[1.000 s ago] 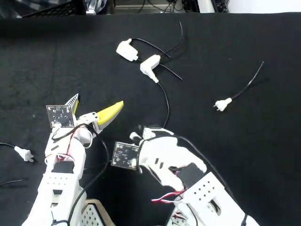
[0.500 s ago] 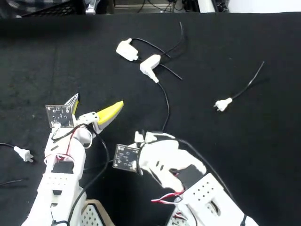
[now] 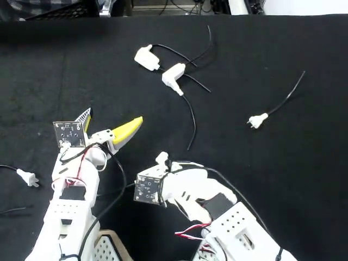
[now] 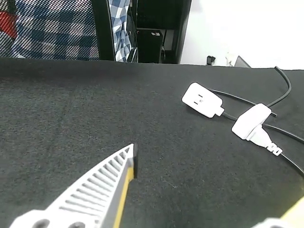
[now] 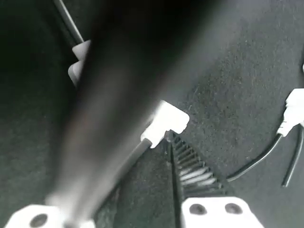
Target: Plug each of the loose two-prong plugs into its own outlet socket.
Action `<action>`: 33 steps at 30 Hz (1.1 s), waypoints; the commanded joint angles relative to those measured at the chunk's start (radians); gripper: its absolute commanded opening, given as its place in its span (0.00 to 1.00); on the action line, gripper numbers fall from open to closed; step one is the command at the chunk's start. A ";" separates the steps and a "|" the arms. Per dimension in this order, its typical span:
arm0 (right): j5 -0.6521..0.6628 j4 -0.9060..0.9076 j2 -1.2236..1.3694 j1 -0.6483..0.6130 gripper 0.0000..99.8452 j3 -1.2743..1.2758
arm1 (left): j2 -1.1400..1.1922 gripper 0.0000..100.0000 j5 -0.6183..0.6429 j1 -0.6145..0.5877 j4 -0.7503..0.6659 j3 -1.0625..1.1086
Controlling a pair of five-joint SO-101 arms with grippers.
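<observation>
Plug (image 3: 161, 158), not yet grasped by the part-open right gripper (image 3: 166, 163), sits low on the black table (image 3: 283, 179), well apart from both sockets. Over the past second the right arm has drawn back toward its base and rolled its wrist. The gripper now lies slightly nearer the robot and at a new angle.

The cable (image 3: 191, 128) trailing from the near socket (image 3: 174, 75) reached the gripper a second ago, and its loose end now lies clear of it. The far socket (image 3: 144, 56) rests just beside the near one, its slotted face visible from the left wrist. Neither socket has shifted.

The left gripper (image 3: 113, 116) hangs released over the table to the left, jaws spread wide and holding nothing, exactly where it was. A second plug (image 3: 257, 120) lies untouched at the right, its wire running off up the table. A third plug (image 3: 27, 177) lies at the left edge beside the left arm.

The move reads as a pull-back and re-aim rather than progress toward an outlet. No plug is seated yet. The one at the right gripper still has to be grasped and carried up the table and its prongs lined up with a socket's slots. Which way those prongs point cannot be told from the right wrist view.
</observation>
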 commanded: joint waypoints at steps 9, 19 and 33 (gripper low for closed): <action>0.038 -0.164 -0.007 0.011 0.12 0.022 | -0.012 0.52 0.003 -0.012 -0.021 0.005; 0.038 -0.196 -0.005 0.009 0.01 0.027 | -0.012 0.52 0.003 -0.012 -0.021 0.005; -0.058 0.008 0.180 0.032 0.16 -0.328 | -0.002 0.52 0.014 -0.091 -0.018 -0.022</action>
